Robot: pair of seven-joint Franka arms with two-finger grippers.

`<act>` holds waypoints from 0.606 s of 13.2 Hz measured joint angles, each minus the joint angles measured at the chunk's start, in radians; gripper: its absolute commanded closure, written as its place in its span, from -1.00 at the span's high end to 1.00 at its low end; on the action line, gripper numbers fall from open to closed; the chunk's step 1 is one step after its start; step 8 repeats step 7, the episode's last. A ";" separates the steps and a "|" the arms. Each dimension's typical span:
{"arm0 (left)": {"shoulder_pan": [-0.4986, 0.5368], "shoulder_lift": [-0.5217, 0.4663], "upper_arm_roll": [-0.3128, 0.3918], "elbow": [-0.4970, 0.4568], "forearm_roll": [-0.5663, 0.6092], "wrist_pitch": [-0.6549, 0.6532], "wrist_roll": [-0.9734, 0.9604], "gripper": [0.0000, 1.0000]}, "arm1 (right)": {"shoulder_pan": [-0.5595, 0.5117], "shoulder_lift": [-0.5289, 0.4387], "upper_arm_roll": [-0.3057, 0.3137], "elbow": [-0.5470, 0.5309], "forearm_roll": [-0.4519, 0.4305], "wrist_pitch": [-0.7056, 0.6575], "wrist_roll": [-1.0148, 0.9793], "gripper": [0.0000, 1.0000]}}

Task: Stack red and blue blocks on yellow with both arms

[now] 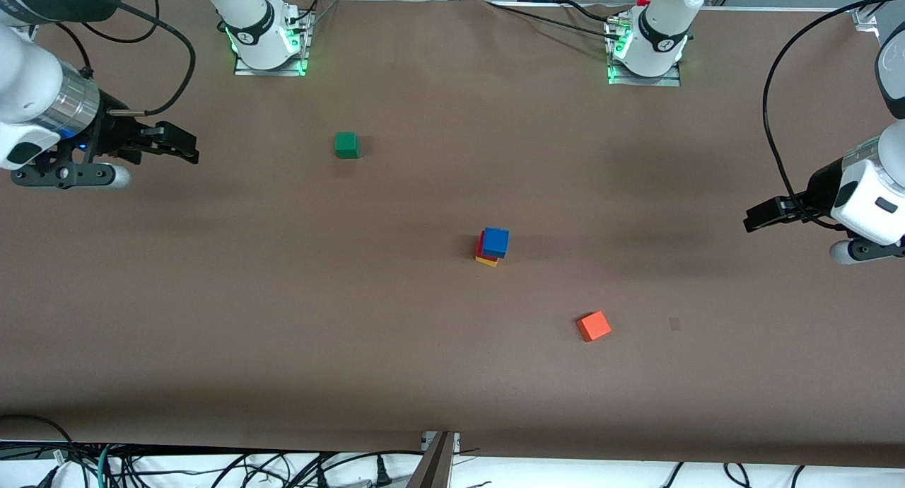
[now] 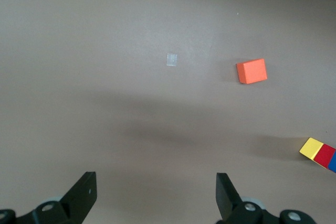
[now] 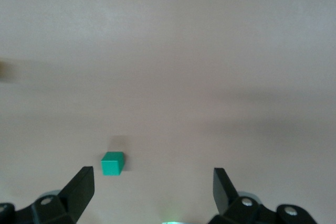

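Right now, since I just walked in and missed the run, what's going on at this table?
Nothing is being handled. The blue block sits on the red block, which sits on the yellow block, a finished stack mid-table. The left end effector and right end effector are both open and empty, out at their own ends of the table. The green cube and orange cube lie apart, unused.

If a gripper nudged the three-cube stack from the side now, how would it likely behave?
The stack looks tippy: the blue block sits slightly offset on the red block, over the yellow cube. The plain, matte cubes probably slide apart rather than roll. Both the left gripper and the right gripper are open, at the table's ends.
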 measured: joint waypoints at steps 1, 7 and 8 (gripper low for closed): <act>0.000 0.000 0.000 0.000 0.000 0.000 0.000 1.00 | -0.060 -0.001 0.043 0.000 -0.001 0.002 -0.026 1.00; -0.001 0.000 -0.006 0.000 0.000 0.000 0.000 1.00 | -0.163 -0.011 0.120 0.023 -0.014 0.002 -0.048 1.00; -0.001 0.000 -0.006 0.000 0.000 0.000 0.000 1.00 | -0.163 -0.011 0.120 0.023 -0.014 0.002 -0.048 1.00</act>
